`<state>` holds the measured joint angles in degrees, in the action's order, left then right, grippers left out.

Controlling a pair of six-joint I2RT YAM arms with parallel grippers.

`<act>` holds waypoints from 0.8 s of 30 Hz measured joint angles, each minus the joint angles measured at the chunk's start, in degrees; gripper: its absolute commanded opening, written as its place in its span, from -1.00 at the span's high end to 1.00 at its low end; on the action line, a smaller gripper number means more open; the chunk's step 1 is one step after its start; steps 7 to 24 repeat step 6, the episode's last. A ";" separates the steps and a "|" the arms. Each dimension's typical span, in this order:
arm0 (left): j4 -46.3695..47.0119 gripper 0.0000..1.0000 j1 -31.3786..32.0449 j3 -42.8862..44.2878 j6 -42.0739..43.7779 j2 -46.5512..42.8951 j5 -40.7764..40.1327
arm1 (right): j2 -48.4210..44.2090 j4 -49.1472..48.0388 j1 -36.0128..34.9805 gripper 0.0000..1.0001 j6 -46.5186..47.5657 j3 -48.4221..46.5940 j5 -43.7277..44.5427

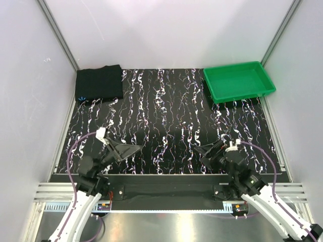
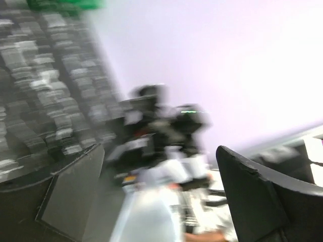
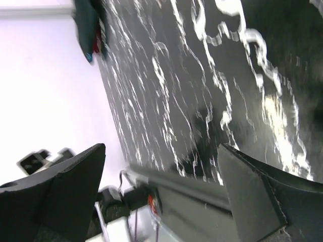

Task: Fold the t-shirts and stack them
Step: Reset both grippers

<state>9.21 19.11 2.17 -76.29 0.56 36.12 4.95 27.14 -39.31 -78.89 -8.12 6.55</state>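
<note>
A folded black t-shirt (image 1: 99,83) lies at the table's back left corner. The right wrist view shows it far off as a dark pile (image 3: 87,20) with a thin red sliver at its edge; the pinkish-red t-shirt is otherwise hidden. My left gripper (image 1: 135,149) hovers high over the near left of the table, pointing right, jaws open and empty. My right gripper (image 1: 201,152) hovers at the near right, pointing left, also open and empty. The left wrist view is blurred; the left gripper (image 2: 160,151) there has its fingers spread, with the right arm beyond. The right gripper (image 3: 161,148) frames bare tabletop.
A green plastic tray (image 1: 262,75) stands at the back right corner. The black marbled mat (image 1: 161,121) covers the table between white walls. A metal rail (image 1: 161,189) runs along the near edge by the arm bases.
</note>
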 measured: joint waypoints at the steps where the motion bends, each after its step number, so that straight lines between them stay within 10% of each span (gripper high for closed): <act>1: 4.24 -0.98 0.00 -0.11 -3.63 0.00 0.42 | 2.03 -0.98 0.00 -1.00 -1.36 0.02 -1.68; 6: 23.26 -0.98 0.00 -0.07 -14.86 0.13 0.02 | -0.70 -2.25 0.00 -0.99 -2.71 0.31 -7.32; 24: 23.26 -0.98 0.00 -0.07 -14.86 0.13 0.02 | -0.70 -2.25 0.00 -0.99 -2.71 0.31 -7.32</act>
